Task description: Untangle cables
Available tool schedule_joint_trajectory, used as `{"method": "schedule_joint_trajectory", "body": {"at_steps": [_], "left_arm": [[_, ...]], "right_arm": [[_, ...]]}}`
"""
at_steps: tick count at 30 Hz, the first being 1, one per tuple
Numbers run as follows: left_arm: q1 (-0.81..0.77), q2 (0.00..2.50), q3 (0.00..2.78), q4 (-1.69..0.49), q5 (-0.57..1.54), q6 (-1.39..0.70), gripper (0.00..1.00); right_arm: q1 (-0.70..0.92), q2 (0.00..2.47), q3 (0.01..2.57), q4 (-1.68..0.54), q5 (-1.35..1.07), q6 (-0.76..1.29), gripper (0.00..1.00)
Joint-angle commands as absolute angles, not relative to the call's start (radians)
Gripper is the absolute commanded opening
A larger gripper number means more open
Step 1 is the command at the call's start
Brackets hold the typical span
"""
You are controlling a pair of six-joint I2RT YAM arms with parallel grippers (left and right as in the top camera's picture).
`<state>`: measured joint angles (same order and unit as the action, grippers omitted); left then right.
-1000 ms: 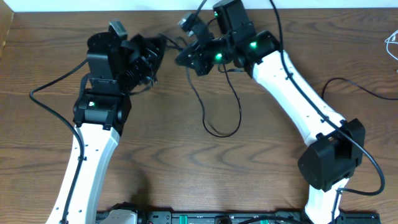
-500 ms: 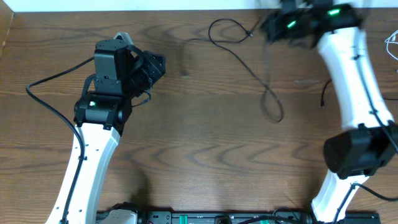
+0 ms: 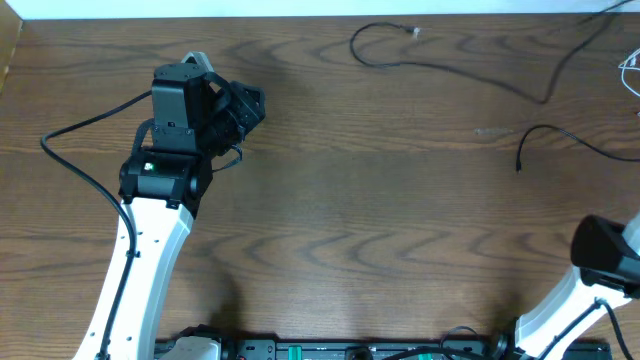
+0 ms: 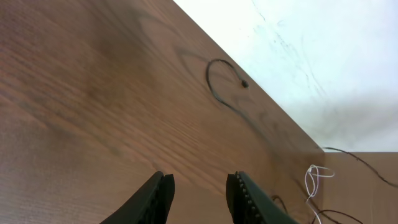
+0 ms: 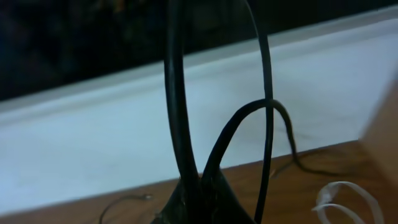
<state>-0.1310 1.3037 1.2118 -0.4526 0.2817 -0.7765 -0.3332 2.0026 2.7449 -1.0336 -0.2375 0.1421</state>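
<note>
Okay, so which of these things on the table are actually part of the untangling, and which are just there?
Job: looped black cable; second black cable; white cable.
Just there: left arm's thick black wire; wooden table.

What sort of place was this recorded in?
Probably a robotics lab bench: a wood-grain table, a white robot arm mounted at its near edge, a loose black cable, and a plain white wall behind.

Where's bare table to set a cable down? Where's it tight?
Free: the wide table middle, bordered by the left gripper, the looped black cable along the far edge and the right arm. Crowded: the far right, where a second black cable and the white cable lie.
</note>
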Motion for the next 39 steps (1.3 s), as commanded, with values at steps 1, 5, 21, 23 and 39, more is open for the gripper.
{"method": "schedule_joint_trajectory", "body": {"at_steps": [1, 5, 21, 23, 39], "left_arm": [[-0.128, 1.315, 1.233, -0.455, 0.267, -0.752, 0.34], [-0.128, 1.331, 1.233, -0.454, 0.267, -0.752, 0.34], [-0.128, 1.354, 1.233, -0.44, 0.268, -0.752, 0.34], [-0.128, 1.354, 1.233, -0.44, 0.268, -0.752, 0.34], [-0.128, 1.354, 1.233, -0.441, 0.268, -0.752, 0.34]], "right_arm": [[-0.393, 1.99, 2.78, -1.047, -0.219, 0.164, 0.01], [-0.46, 1.99, 2.768, -1.068, -0.22, 0.164, 0.01], [-0.49, 1.996, 2.412, -0.977, -0.157, 0.084, 0.01], [-0.49, 1.996, 2.359, -0.945, -0.111, 0.084, 0.01], [-0.489, 1.992, 2.18, -0.83, -0.04, 0.043, 0.99]]}}
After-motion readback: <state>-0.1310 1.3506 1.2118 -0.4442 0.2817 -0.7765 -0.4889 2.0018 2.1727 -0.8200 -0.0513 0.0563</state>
